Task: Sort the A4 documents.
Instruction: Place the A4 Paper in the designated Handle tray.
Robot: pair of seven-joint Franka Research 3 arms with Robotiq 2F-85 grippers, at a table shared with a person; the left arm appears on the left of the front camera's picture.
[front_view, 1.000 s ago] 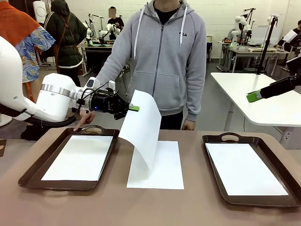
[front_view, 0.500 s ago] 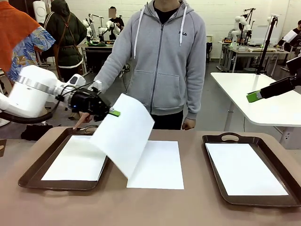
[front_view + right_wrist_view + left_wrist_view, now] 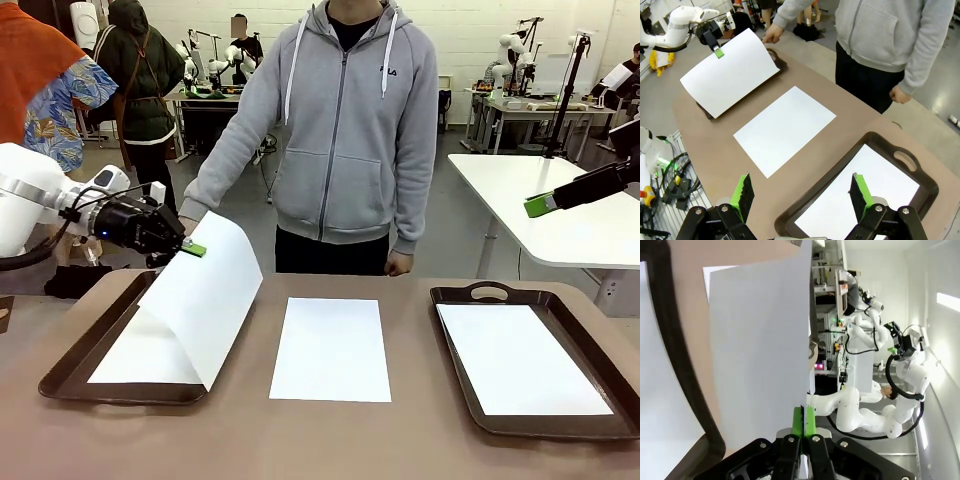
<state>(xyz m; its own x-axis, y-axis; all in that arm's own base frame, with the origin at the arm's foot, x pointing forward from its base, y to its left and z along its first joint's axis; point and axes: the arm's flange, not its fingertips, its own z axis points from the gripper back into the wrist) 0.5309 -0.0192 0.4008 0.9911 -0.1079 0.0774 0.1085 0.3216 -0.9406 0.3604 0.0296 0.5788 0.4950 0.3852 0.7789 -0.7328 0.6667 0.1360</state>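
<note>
left gripper (image 3: 195, 249) clamped on top corner of a4 sheet (image 3: 205, 300) | sheet hangs tilted over left tray (image 3: 70, 375), likely for laying flat | second sheet (image 3: 330, 350) mid-table, unsorted | right gripper (image 3: 540, 205) wide, empty, raised clear

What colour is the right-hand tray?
The right-hand tray is dark brown, clearest in the front view.

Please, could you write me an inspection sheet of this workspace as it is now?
Surface: brown table carrying left tray and right tray.
Job's things: left-tray sheet and right-tray sheet lie flat; middle sheet lies on the table; held sheet bends over the left tray.
Clutter: nothing seen.
Grippers: left claw shut on the held sheet's top edge; right claw open, holding nothing.
Cables: black cable along the left arm.
Surroundings: person at the far side, hand by the left tray; white table behind.
</note>
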